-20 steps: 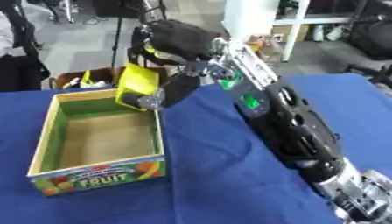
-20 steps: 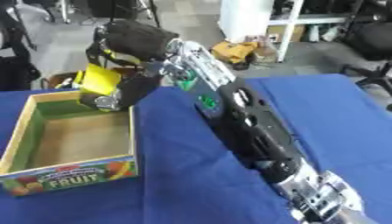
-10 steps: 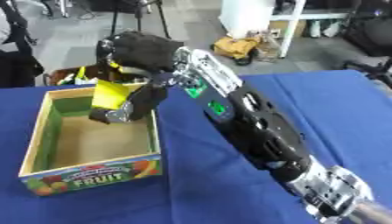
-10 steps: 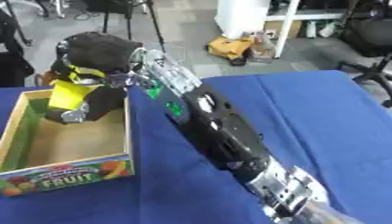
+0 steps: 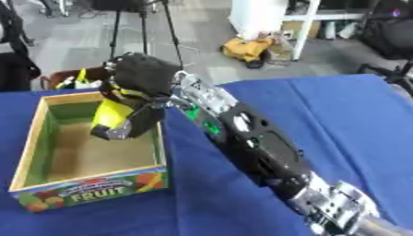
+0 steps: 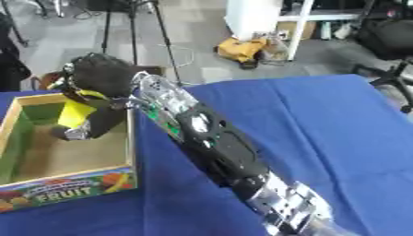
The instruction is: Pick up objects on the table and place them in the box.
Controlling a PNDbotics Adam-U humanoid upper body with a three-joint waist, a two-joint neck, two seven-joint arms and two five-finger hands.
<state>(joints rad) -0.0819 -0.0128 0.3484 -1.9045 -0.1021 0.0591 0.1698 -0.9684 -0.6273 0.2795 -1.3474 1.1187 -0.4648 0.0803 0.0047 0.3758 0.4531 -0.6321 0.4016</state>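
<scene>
My right hand [image 5: 138, 87] reaches over the open cardboard fruit box [image 5: 87, 189] from the right, with its arm stretched across the blue table. Its fingers are curled round a yellow object [image 5: 113, 113], held inside the box's upper right part, above the brown floor [image 5: 89, 154]. Whether the object touches the floor cannot be told. The box's inner walls are green and its front bears the word FRUIT. My left hand shows in no view.
The blue tablecloth [image 5: 322, 120] covers the table to the right of the box. Beyond the far edge lie a grey floor, a yellow bag [image 5: 251, 48], tripod legs and a white cabinet.
My right hand has carried the yellow object leftward and down, from above the box's right wall into the box. The camera has also shifted.
</scene>
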